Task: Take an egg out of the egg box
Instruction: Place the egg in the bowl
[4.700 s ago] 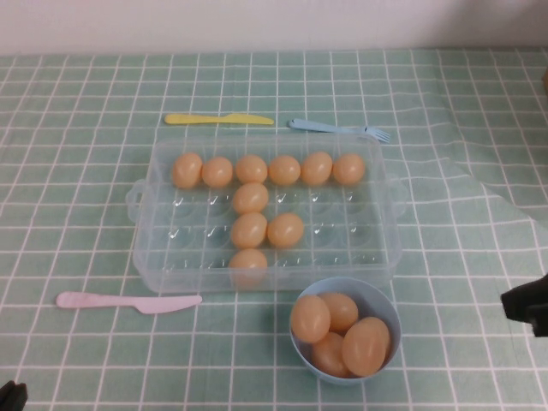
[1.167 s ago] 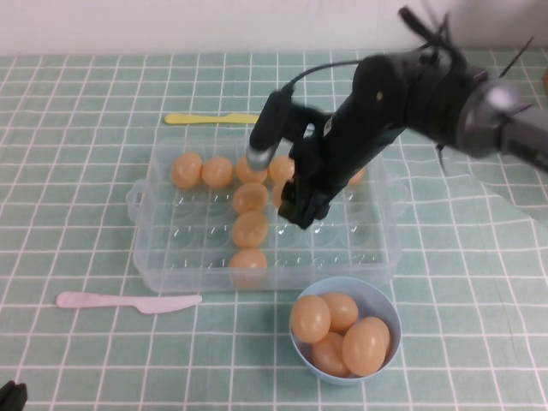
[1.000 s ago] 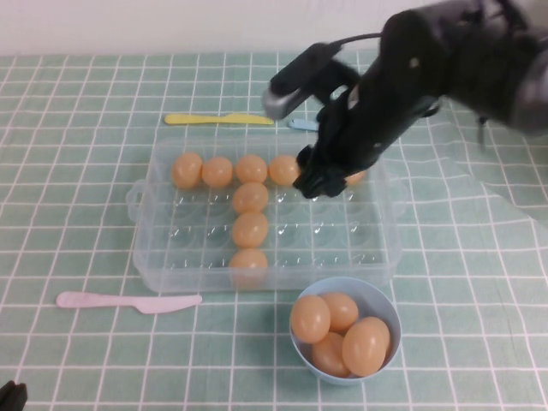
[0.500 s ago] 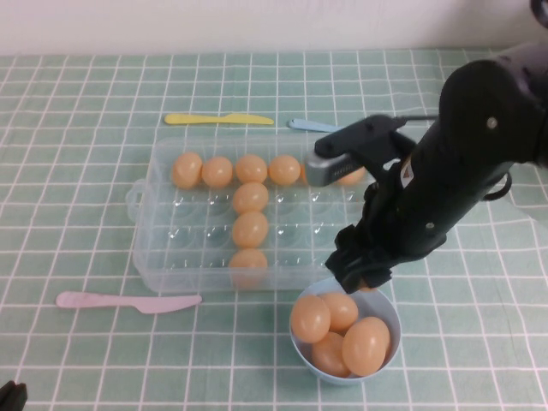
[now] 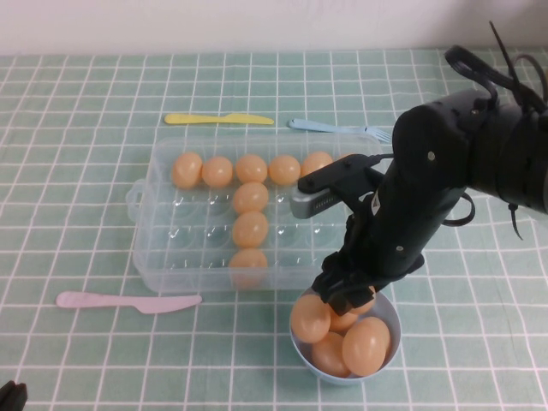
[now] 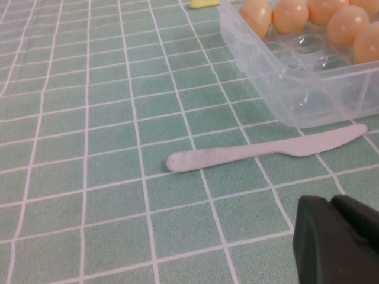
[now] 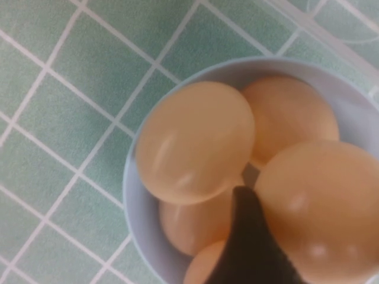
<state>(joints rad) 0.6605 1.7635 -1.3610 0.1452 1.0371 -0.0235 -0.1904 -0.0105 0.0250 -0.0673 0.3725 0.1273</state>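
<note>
now your right gripper point(image 5: 347, 295) sits over the bowl point(image 5: 387, 312), clamped on the egg point(image 5: 366, 304); left gripper point(image 6: 337, 239) beside the egg box point(image 5: 163, 257), can't tell its grip.

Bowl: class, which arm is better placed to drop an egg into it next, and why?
Right. The right gripper hangs directly over the bowl; the left gripper sits at the table's near-left corner.

The tablecloth point(image 5: 86, 86) is green with white lines that make squares. The eggs point(image 5: 250, 198) are orange-tan and a bit shiny. The egg box point(image 5: 197, 248) is see-through. The bowl point(image 5: 387, 310) is light blue. One knife point(image 5: 218, 119) is yellow, the other knife point(image 5: 128, 301) looks pale pink. The fork point(image 5: 334, 128) is blue. The right gripper point(image 5: 342, 295) and the left gripper point(image 6: 337, 242) are black.
</note>
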